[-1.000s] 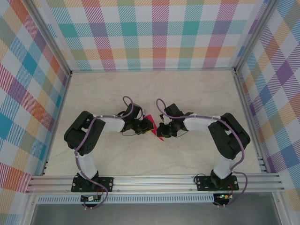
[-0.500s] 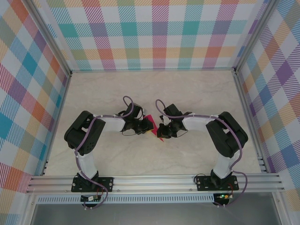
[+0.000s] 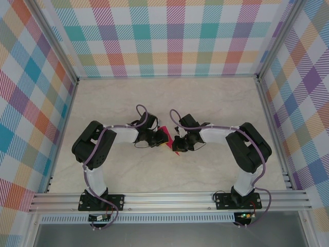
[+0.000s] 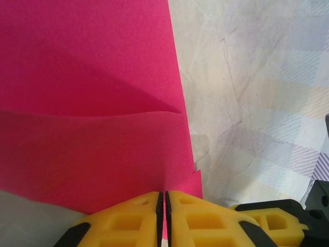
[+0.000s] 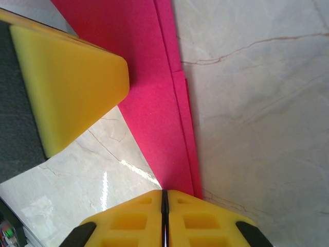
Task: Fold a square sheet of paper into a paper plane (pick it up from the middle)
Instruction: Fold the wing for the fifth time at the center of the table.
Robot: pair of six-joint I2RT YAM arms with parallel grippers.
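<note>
Top external view: both arms are bent inward over the middle of the marble-patterned desk (image 3: 216, 103), with the left gripper (image 3: 163, 138) and the right gripper (image 3: 176, 144) close together, nearly tip to tip. A magenta-pink sheet of paper (image 3: 165, 130) lies between them, largely covered by the two wrists, so that only small slivers of pink are visible. Plaid walls (image 3: 164, 36) enclose the desk on three sides, and an aluminium rail (image 3: 169, 200) runs along the near edge. Jaw state cannot be judged from this height. Left wrist view: the left gripper (image 4: 165, 216) has its yellow fingers pressed together, leaving only a hairline slit, and the lower edge of the sheet of paper (image 4: 92, 67) runs into that slit, so the gripper is clamped on the paper. The sheet occupies the upper left of the view, with a second layer lying over the first and a slightly curved fold edge crossing it; its right edge borders bare desk (image 4: 247, 77). Right wrist view: the right gripper (image 5: 164, 211) likewise has its fingers closed tight, and the sheet of paper (image 5: 154, 77) narrows down to the fingertips and runs on under them. Stepped, layered edges run along the right side of the paper. One yellow finger (image 5: 72, 77) of the left gripper sits at the upper left, overlapping the left edge of the sheet. Bare desk (image 5: 257, 103) lies to the right.
</note>
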